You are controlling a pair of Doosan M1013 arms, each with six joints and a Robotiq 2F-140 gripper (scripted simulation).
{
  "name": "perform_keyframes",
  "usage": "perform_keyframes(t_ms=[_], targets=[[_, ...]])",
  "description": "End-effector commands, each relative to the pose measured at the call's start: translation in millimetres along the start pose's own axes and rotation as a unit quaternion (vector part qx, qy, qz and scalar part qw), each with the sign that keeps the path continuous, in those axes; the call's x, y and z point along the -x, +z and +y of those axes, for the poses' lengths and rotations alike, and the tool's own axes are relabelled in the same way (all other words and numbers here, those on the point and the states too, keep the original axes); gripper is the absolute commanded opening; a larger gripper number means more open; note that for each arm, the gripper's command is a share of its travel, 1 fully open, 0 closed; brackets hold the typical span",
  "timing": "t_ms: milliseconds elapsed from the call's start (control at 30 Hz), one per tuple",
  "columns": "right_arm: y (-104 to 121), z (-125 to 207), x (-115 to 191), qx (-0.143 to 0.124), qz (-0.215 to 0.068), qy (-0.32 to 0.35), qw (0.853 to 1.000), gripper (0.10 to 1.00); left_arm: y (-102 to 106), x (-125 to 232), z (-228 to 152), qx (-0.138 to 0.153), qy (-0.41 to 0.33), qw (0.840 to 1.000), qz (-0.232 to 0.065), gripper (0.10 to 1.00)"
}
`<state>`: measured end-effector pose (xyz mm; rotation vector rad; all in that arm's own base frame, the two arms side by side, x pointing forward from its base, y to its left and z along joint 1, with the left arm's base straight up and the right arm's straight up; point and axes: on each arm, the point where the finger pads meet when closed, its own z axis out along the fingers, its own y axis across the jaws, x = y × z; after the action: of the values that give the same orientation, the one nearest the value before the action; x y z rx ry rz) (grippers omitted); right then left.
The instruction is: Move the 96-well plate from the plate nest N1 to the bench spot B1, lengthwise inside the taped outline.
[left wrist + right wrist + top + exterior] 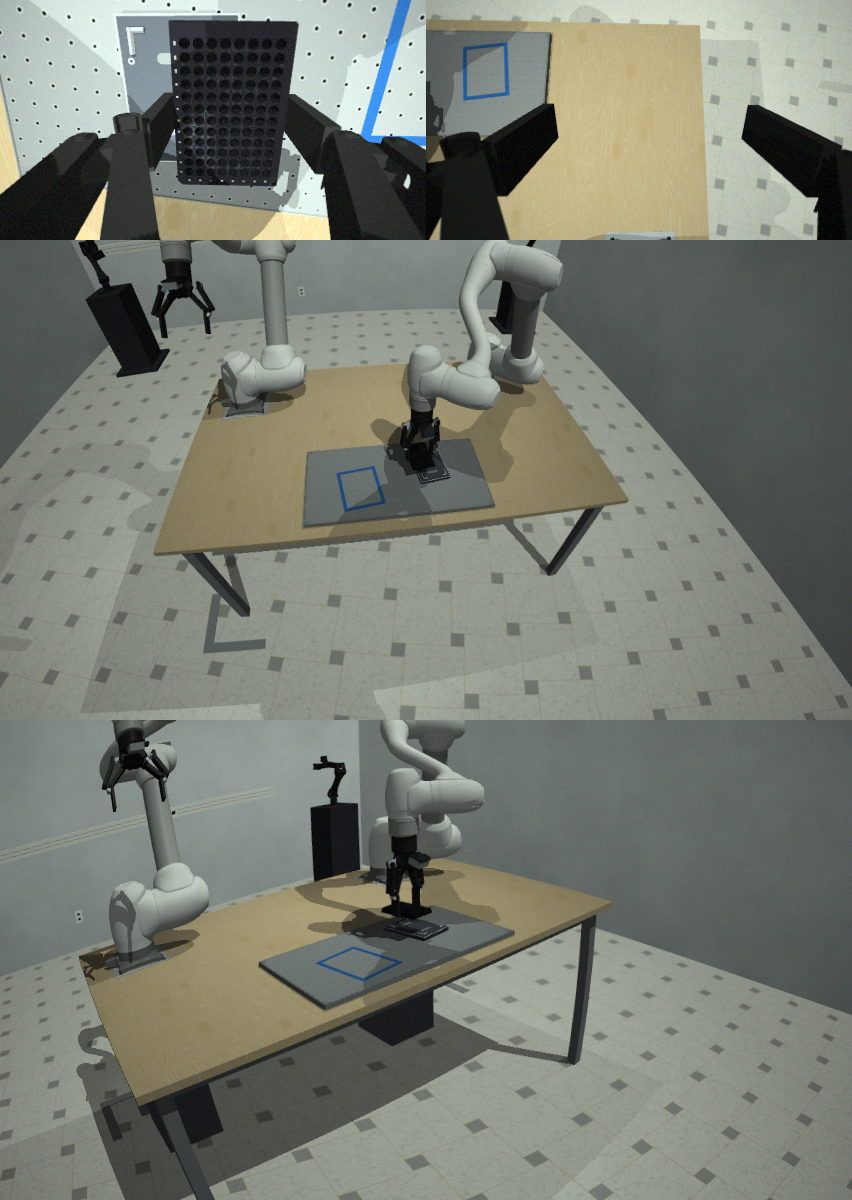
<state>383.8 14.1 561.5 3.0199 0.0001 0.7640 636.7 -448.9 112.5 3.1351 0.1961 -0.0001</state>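
The 96-well plate (420, 458) (406, 910) (230, 105) is held aloft near the plate nest (435, 473) (430, 931) (145, 75), right of centre in the top view and just above the middle of the exterior frame. In the exterior view, a gap is seen between its underside and the nest. In the left wrist view, its rows of dark wells are shown upright in the middle of the frame, and part of the nest is left uncovered towards the upper left.

The plate is gripped across its two long sides by the left hand (420, 448) (405, 903) (232, 117), whose fingers are pressed to its left and right edges in the wrist picture.

The blue taped outline (356, 470) (378, 954) (382, 85) (464, 75) is unoccupied; it is found left of the nest in the top view, and at the upper left of the right wrist frame. Nest and outline are both carried by a grey perforated board (321, 502) (298, 976) (75, 75) (533, 75), laid on the wooden tabletop (268, 466) (208, 1006) (210, 220) (626, 100).

At the upper left of the top and exterior frames, the right hand (186, 333) (138, 804) (650, 121) is held high, released, its fingers spread wide with nothing between them.
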Motion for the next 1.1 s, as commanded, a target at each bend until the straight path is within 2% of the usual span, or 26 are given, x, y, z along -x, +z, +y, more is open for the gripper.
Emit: perform_keyframes(t_ms=[0,1067], targets=[[0,0,0,0.0,0.0,0.0,1.0,1.0,-1,-1,8,0.0,0.0,1.0,0.001,0.605],[0,0,0,0.0,0.0,0.0,1.0,1.0,3,-14,107,0.0,0.0,1.0,0.001,0.605]])
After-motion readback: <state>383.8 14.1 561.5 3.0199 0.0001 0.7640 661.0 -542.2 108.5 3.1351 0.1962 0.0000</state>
